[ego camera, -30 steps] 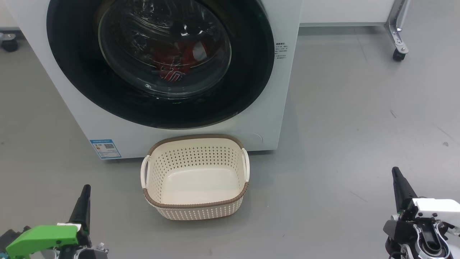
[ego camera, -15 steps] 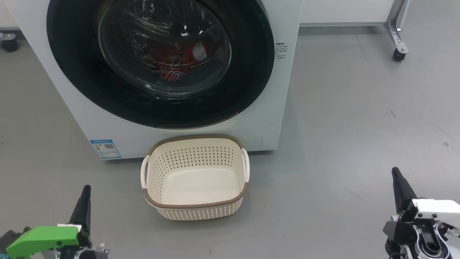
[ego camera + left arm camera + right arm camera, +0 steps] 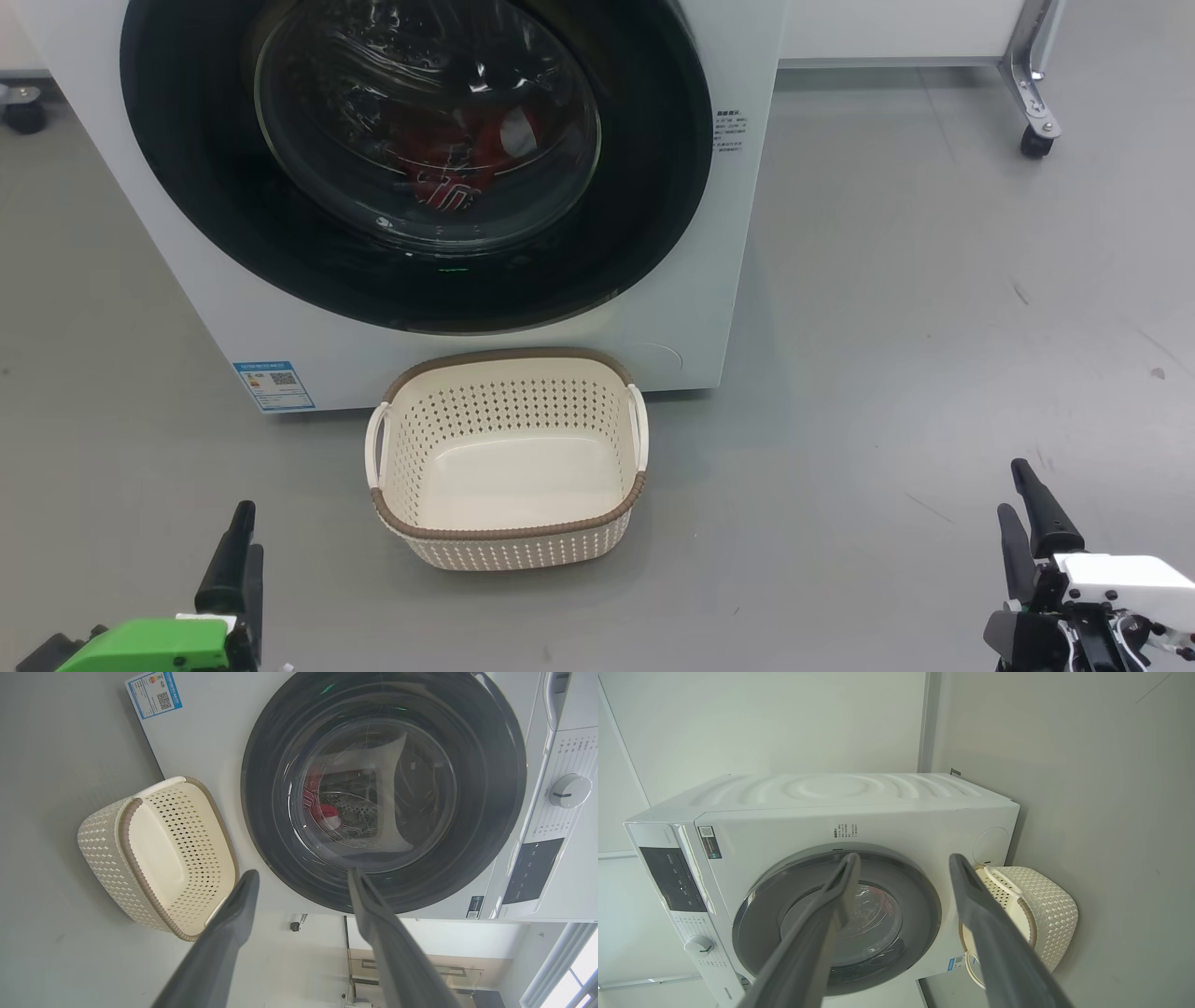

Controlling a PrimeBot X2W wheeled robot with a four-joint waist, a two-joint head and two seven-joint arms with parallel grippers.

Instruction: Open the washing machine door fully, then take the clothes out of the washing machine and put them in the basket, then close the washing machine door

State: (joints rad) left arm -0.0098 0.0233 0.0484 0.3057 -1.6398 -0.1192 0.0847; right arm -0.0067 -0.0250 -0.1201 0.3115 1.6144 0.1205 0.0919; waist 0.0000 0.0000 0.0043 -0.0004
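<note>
Your left gripper (image 3: 245, 537) sits low on the left with its jaws apart and nothing between them. The left wrist view shows the same (image 3: 302, 872): both fingers spread, with the lower edge of the door (image 3: 261, 788) beyond the gap. Your right gripper (image 3: 1011, 485) is low on the right, also spread and empty. In the right wrist view (image 3: 904, 856) its fingers frame the door (image 3: 756, 919) and the near end of the basket (image 3: 1055, 905).

The door (image 3: 187, 187) is shut flat against the washer (image 3: 233, 317). The clothes (image 3: 448, 149) lie behind its glass in the drum, a red heap with white patches. They are well apart from both pairs of jaws, ahead of you and between the two grippers. The left wrist view shows them as a small red and white lump (image 3: 322, 809) low in the drum.

The basket (image 3: 509, 355) stands empty on the floor (image 3: 934, 280) just in front of the washer, below the door. Whether its rear rim touches the washer you cannot tell. Each gripper is well clear of it, one on either side.

To your right the floor is bare out to a caster (image 3: 1034, 140) on a metal leg at the far edge. To your left there is bare floor beside the washer, which has a blue label (image 3: 274, 385) at its lower corner.
</note>
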